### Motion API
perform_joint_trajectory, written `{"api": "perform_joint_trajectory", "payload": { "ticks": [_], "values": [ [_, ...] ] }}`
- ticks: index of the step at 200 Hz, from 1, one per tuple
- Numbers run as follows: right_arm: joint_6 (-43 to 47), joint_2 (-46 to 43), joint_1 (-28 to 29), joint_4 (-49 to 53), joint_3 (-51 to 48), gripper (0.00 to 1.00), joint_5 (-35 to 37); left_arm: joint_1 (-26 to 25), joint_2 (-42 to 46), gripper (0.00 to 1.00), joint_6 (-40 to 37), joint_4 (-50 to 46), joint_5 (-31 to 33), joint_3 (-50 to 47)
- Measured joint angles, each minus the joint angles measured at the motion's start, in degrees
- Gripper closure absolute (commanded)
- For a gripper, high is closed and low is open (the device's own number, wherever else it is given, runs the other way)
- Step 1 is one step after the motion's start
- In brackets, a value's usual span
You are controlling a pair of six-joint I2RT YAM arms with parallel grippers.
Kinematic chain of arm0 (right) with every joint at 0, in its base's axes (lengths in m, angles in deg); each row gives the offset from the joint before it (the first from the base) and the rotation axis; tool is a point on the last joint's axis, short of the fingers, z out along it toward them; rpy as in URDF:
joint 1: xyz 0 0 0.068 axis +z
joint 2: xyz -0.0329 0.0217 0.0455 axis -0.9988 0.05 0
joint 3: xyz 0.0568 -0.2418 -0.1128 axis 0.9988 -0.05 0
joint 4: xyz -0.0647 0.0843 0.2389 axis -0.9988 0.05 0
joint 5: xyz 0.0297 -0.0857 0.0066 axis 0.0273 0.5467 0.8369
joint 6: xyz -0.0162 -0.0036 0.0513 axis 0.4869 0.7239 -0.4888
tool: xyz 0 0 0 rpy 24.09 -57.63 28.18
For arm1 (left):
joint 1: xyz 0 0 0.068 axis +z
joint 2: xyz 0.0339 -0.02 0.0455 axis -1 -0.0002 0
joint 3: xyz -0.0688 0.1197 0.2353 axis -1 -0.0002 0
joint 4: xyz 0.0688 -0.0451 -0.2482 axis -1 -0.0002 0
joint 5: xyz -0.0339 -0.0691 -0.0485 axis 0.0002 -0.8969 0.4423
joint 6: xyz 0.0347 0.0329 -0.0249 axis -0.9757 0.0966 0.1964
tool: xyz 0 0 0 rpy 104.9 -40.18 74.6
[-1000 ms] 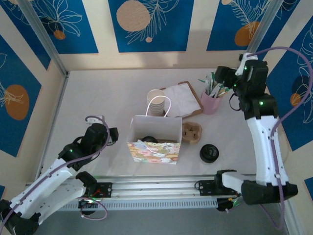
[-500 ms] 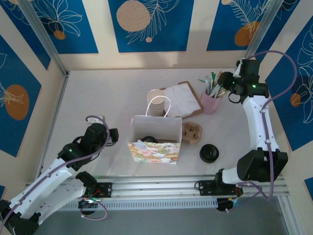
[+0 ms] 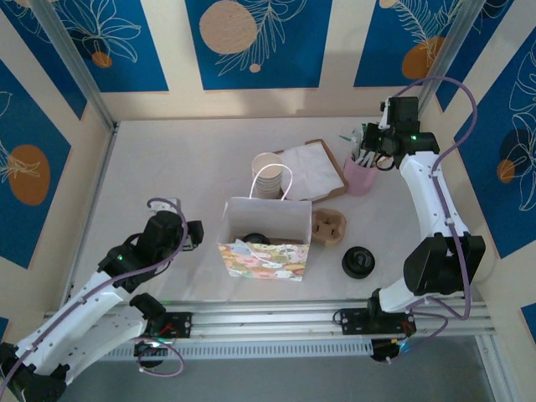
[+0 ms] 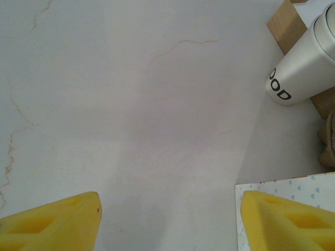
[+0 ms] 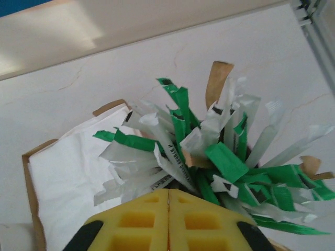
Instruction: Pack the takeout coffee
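Yellow foam pads of my left jaws stand well apart with nothing between them, over the bare table just left of the paper bag. I judge they are placed there to be on hand to steady it. The bag stands upright with its mouth open, ready for loading; something dark and round lies inside, but I cannot tell what. Behind it is the stack of cream cups, and beside that a cardboard tray of napkins. Just right of the bag lies the cardboard carrier, and a little further right, nearer my bases, the takeout coffee stands alone on the table, black lid up, not yet packed. Far right, my right jaws are closed pad to pad over the pink cup of straws and sticks; whether a wrapper is pinched I cannot tell. That arm is well apart from the coffee.
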Motion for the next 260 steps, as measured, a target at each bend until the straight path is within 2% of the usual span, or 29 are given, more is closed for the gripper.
{"api": "perform_joint_trajectory", "payload": {
  "ticks": [51, 99, 141, 160, 195, 260],
  "values": [
    [2.54, -2.71, 5.6, 0.74, 1.68, 1.0, 5.05, 0.0, 0.48, 0.3, -0.02, 0.0, -0.33, 0.0],
    [5.38, -16.72, 13.4, 1.92, 6.1, 1.0, 7.74, 0.0, 0.44, 0.3, -0.07, 0.07, -0.33, 0.0],
    [7.21, -26.49, 17.42, 4.52, 9.99, 1.0, 9.46, 0.0, -1.07, 0.3, -0.33, 0.5, -0.33, 0.0],
    [7.19, -28.85, 19.28, 6.69, 11.54, 1.0, 6.36, 0.0, -1.81, 0.3, -0.5, 0.48, -0.33, 0.0],
    [6.08, -30.88, 22.47, 10.45, 15.04, 1.0, -4.17, 0.0, -2.64, 0.3, -0.61, 0.5, -0.33, 0.02],
    [1.33, -32.74, 24.87, 11.76, 15.19, 1.0, -22.84, 0.0, -3.74, 0.3, -0.63, 0.74, -0.33, 1.38]
  ]
}}
